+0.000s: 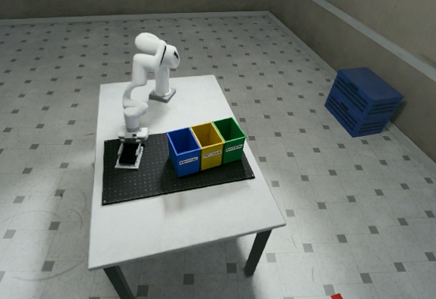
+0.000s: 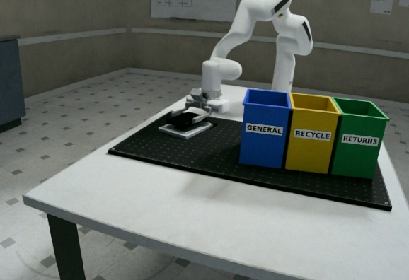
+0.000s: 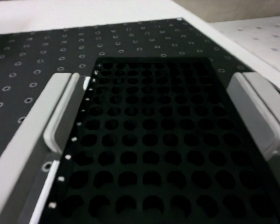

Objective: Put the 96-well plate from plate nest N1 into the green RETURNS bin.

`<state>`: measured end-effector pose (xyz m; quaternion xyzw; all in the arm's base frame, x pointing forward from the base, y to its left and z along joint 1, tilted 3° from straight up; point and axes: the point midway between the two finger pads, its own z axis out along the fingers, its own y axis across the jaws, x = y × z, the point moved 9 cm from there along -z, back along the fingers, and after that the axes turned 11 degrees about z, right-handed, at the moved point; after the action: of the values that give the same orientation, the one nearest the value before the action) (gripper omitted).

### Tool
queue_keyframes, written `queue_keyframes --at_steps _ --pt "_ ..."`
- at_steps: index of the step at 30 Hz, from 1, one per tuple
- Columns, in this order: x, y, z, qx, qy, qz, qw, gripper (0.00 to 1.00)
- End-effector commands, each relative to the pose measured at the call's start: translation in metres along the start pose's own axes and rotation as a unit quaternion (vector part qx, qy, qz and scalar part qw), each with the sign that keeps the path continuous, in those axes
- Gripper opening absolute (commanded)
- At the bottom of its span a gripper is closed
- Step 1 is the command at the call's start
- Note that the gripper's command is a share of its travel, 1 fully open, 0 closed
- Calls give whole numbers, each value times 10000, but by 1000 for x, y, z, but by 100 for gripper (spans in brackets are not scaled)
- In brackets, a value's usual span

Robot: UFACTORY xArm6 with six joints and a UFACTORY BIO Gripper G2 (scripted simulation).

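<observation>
The black 96-well plate (image 1: 129, 154) (image 2: 183, 120) (image 3: 151, 141) is held level, a little above the white nest (image 1: 127, 167) (image 2: 186, 136) at the left of the black board. My gripper (image 1: 129, 152) (image 2: 183, 117) (image 3: 158, 115) is shut on the plate, one finger along each long side. The green RETURNS bin (image 1: 234, 155) (image 2: 356, 158) stands upright at the right end of the row. The yellow RECYCLE bin (image 1: 211, 163) (image 2: 308, 155) stands upright in the middle. The blue GENERAL bin (image 1: 187, 169) (image 2: 262, 151) stands upright, nearest the nest.
The three open-topped bins stand side by side on the perforated black board (image 1: 151, 183) (image 2: 212, 157) (image 3: 21, 65), on the white table (image 1: 181, 220) (image 2: 177, 192). The blue and yellow bins stand between the plate and the green bin. A blue crate stack (image 1: 362, 101) stands on the floor.
</observation>
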<state>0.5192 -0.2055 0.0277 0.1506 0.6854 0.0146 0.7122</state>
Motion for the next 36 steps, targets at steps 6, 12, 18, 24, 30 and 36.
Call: queue_keyframes --at_steps 6,12,18,24,30,36 --pt "-5 1 1 -4 -20 -5 10000 0" --pt "-9 1 1 -4 -20 -5 10000 0" --pt "-15 3 1 -4 -20 -5 10000 0" --pt "-25 5 1 -4 -21 -5 10000 0" --pt "-33 6 1 -4 -21 -5 10000 0" --pt "-41 8 1 -4 -21 -5 10000 0"
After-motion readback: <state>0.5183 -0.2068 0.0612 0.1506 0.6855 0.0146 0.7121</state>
